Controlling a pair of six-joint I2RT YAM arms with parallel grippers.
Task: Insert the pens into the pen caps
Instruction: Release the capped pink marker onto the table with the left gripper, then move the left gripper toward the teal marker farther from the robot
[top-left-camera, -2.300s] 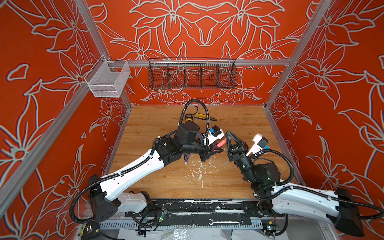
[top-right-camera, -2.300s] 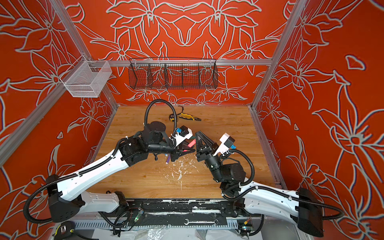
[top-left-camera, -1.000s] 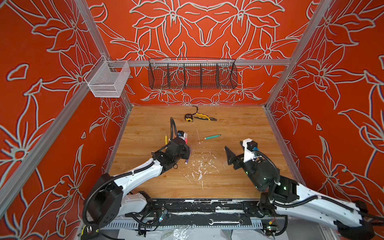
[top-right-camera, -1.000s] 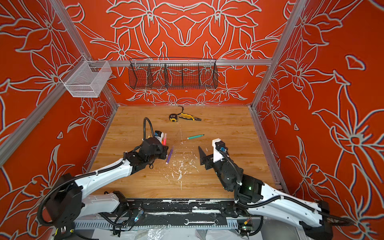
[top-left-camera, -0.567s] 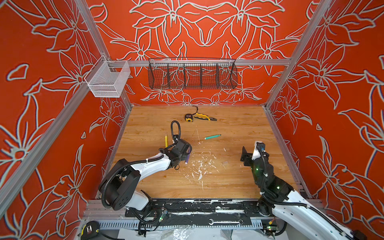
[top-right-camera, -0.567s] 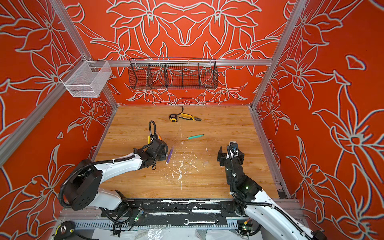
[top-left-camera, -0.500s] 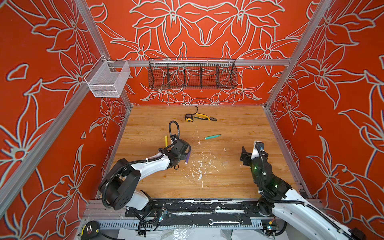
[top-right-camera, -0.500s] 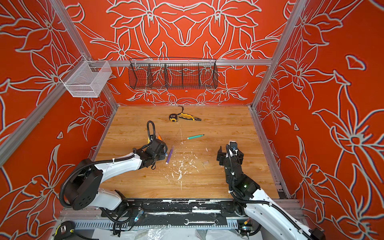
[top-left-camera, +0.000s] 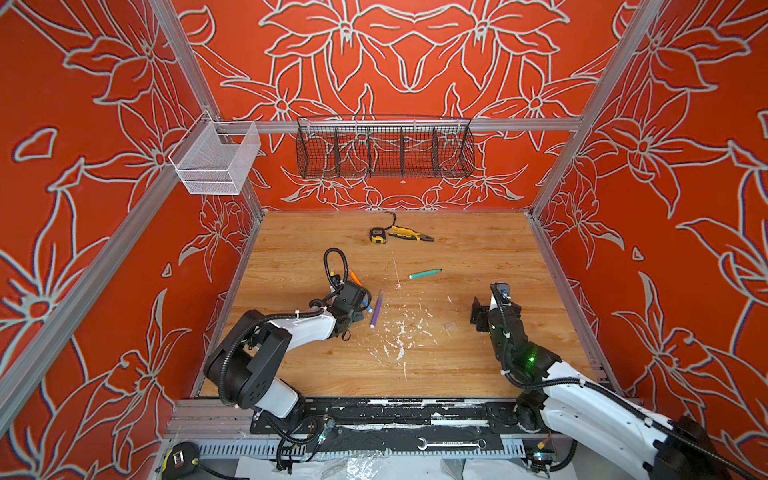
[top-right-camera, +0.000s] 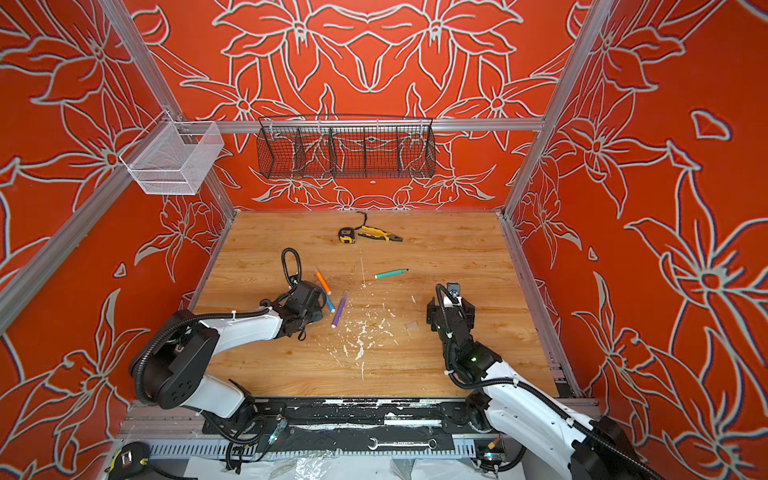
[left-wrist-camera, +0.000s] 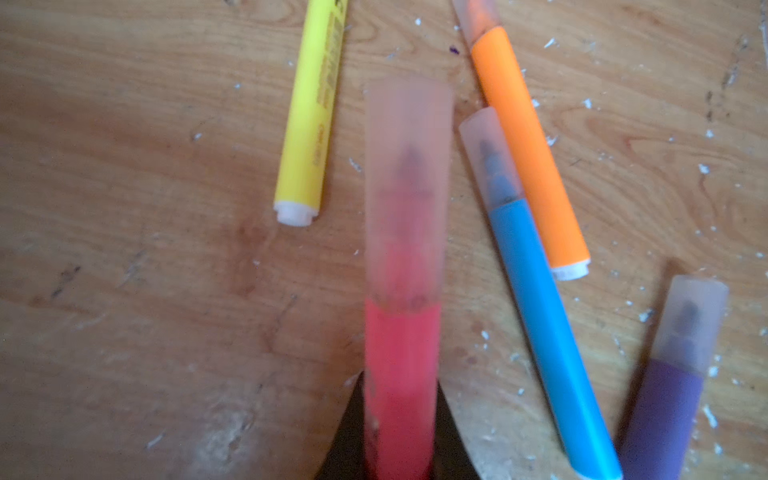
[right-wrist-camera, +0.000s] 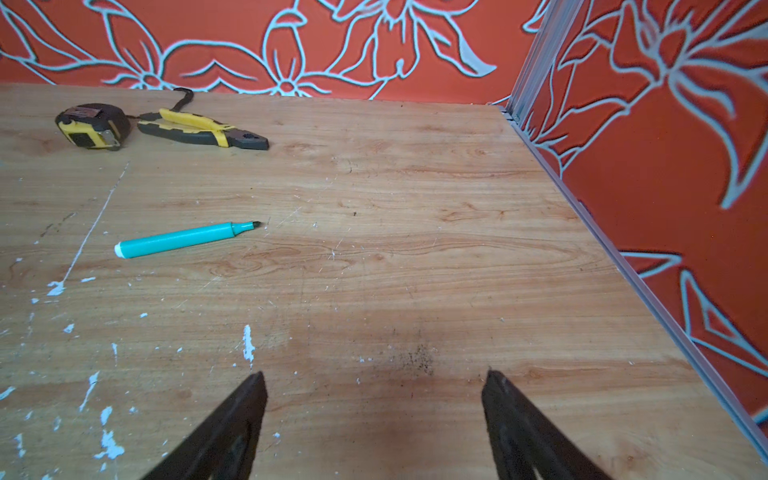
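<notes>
"At the near side of the table, what did the left arm have?"

"I read the left gripper (left-wrist-camera: 399, 451) as clamped tight on the barrel of the pink-red pen (left-wrist-camera: 401, 365). A clear cap (left-wrist-camera: 408, 178) sat fully over its tip. The pen pointed out low over the table (right-wrist-camera: 415, 291); whether it touched, I could not tell. Just beside it lay the blue pen (left-wrist-camera: 544, 332), the orange pen (left-wrist-camera: 528, 145) and the purple pen (left-wrist-camera: 660, 415), each capped. The yellow pen (left-wrist-camera: 311, 112) lay on its other side, tip end out of frame."

"Step in hand?"

"Set-down of a finished pen, in my judgement. Next action: part the left jaws with the pen low, so that it does not roll into its neighbours."

"And the right arm?"

"The right gripper (right-wrist-camera: 374, 374) hovered over bare wood, jaws spread wide, nothing between them. One loose cap (top-left-camera: 450, 326) lay near it in both top views, outside the wrist view. Farther out lay the green pen (right-wrist-camera: 183, 239), tip bare. I judged these the last pair. The right arm would need to shift toward the cap; it is faint, so steer by the top views."

"Surface and room?"

"Wood-grain board, scratched, with white flecks (top-left-camera: 399, 332) toward the middle. At the far edge: a tape measure (right-wrist-camera: 89, 124) just beside yellow-and-black pliers (right-wrist-camera: 199, 133). Beyond: orange walls (top-left-camera: 415, 62) with pale flower outlines, a black wire basket (top-left-camera: 384, 149) on the back rail, a white mesh bin (top-left-camera: 216, 162) at the left corner."
</notes>
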